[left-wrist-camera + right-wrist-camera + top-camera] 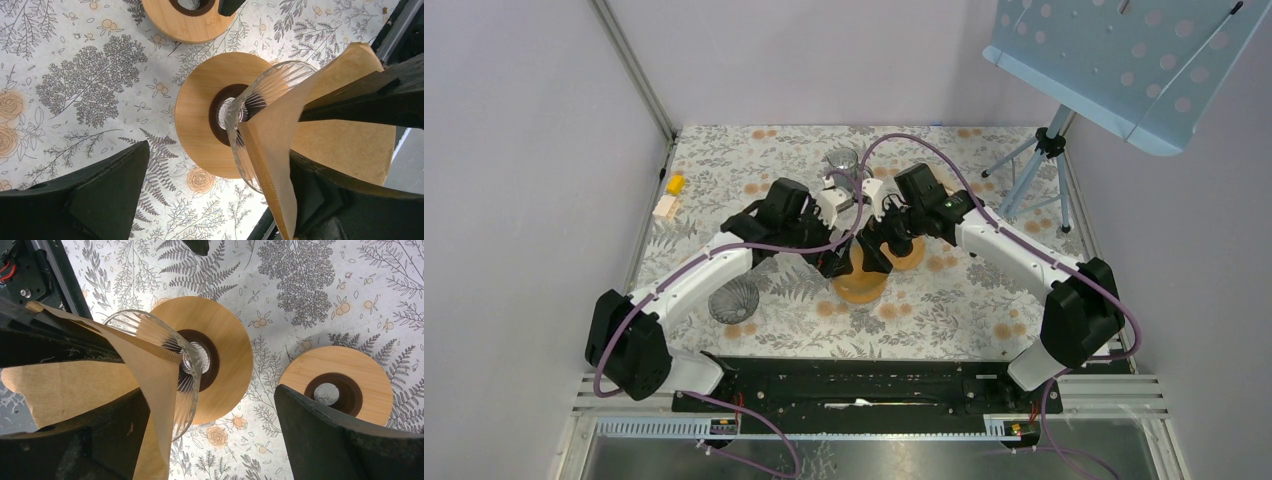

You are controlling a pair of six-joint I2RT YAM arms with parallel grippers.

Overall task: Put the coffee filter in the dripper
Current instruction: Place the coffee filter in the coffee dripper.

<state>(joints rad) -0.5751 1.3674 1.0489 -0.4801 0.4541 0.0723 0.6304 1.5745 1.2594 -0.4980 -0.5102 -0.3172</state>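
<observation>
A clear ribbed glass dripper stands on a round wooden base in mid-table. A brown paper coffee filter sits tilted in its mouth, its seamed edge sticking out over the rim. Both also show in the right wrist view: dripper, filter. My left gripper is open wide, one finger inside the filter's open mouth. My right gripper is open wide too, one finger inside the filter from the other side. Both hover over the dripper.
A second wooden ring lies just right of the dripper base, and shows in the right wrist view. A spare glass cone lies front left, a glass at the back. Small blocks sit far left; a tripod stands back right.
</observation>
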